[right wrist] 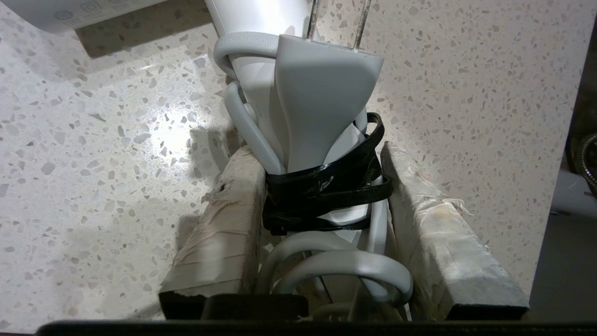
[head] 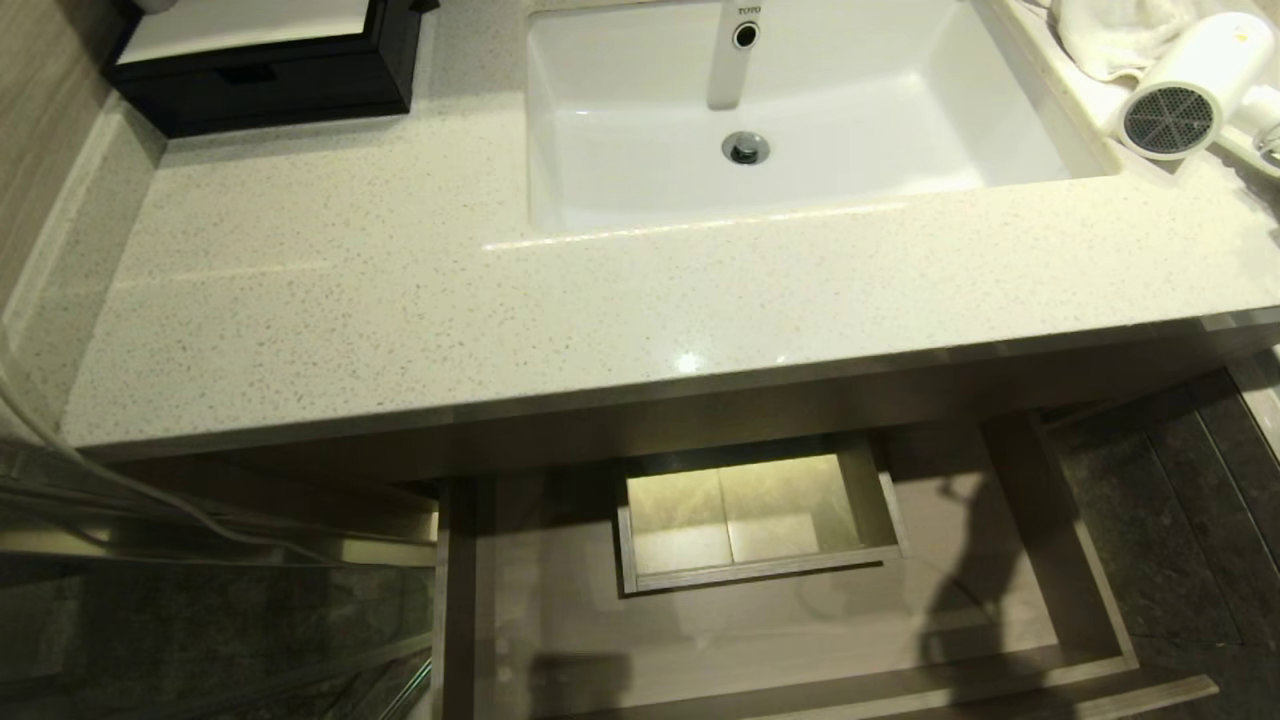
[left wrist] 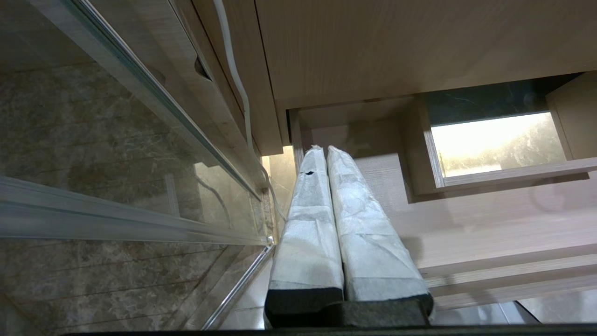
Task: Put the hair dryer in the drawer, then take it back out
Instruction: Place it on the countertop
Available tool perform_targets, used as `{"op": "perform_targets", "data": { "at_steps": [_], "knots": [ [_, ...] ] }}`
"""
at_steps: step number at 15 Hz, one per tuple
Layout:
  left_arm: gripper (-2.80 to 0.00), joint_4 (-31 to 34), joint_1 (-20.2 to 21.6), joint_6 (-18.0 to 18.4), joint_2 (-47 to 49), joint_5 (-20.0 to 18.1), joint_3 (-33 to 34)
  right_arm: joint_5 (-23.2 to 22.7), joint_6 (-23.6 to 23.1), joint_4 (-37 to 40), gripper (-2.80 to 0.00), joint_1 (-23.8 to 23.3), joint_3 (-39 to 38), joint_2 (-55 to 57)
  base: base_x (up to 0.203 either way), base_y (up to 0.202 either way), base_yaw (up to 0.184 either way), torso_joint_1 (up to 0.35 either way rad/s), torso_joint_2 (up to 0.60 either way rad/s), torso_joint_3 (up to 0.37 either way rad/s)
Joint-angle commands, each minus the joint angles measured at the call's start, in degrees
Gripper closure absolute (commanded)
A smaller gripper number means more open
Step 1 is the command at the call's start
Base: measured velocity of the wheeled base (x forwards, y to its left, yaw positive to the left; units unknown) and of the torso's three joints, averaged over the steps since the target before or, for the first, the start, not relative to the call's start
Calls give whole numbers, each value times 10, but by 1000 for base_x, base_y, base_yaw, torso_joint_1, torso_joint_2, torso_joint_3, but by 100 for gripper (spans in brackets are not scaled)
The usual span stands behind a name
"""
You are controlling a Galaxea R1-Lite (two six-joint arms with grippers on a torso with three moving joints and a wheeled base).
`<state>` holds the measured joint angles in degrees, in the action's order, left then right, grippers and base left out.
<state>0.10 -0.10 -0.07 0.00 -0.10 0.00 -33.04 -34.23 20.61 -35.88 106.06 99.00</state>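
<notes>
Landmark for places: the sink (head: 640, 190), set into the speckled countertop (head: 350, 300).

Hair dryer (head: 1190, 88): lies on the countertop just beside the sink, at its near corner on the robot's right. The dark mesh grille faces the camera. A white towel (head: 1100, 35) lies just behind it, touching or nearly touching the barrel.

Right gripper (right wrist: 322, 182): the wrist view shows its two taped fingers (right wrist: 224, 233) on either side of the dryer's handle, where the grey cord (right wrist: 336, 270) is coiled and bound with black tape (right wrist: 322, 196). The grey plug (right wrist: 322, 102) sits against the handle above the tape. Both fingers press against the bundle, so the gripper holds the dryer by its wrapped handle. The jaws stand about half apart. Speckled countertop fills the background of this view. In the head view, only a small piece of this arm shows at the edge by the dryer.

Drawer (head: 560, 620): pulled out below the sink, under the countertop's front edge. Its boxed rectangular cut-out (head: 750, 520) sits directly under the sink's drain. No dryer in it.

Left gripper (left wrist: 322, 154): hangs low, well away from the sink, beside the drawer's side on the robot's left and next to a glass panel (left wrist: 116, 154). Its taped fingers are pressed together, holding nothing.

A black box (head: 260, 60) stands on the countertop, apart from the sink on the robot's left.
</notes>
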Motion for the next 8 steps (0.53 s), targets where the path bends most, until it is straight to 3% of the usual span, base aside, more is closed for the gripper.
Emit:
{"op": "perform_targets", "data": {
  "at_steps": [1, 3, 4, 8],
  "knots": [
    [0, 0, 0, 0, 0, 0, 0, -2, -3, 1, 0, 0, 5, 14, 0, 0, 0, 0, 0, 0],
    [0, 0, 0, 0, 0, 0, 0, -2, -4, 0, 0, 0, 11, 21, 0, 0, 0, 0, 0, 0],
    [0, 0, 0, 0, 0, 0, 0, -2, -5, 0, -280, 0, 18, 24, 0, 0, 0, 0, 0, 0],
    [0, 0, 0, 0, 0, 0, 0, -2, -14, -37, -280, -1, 18, 21, 0, 0, 0, 0, 0, 0]
  ]
}}
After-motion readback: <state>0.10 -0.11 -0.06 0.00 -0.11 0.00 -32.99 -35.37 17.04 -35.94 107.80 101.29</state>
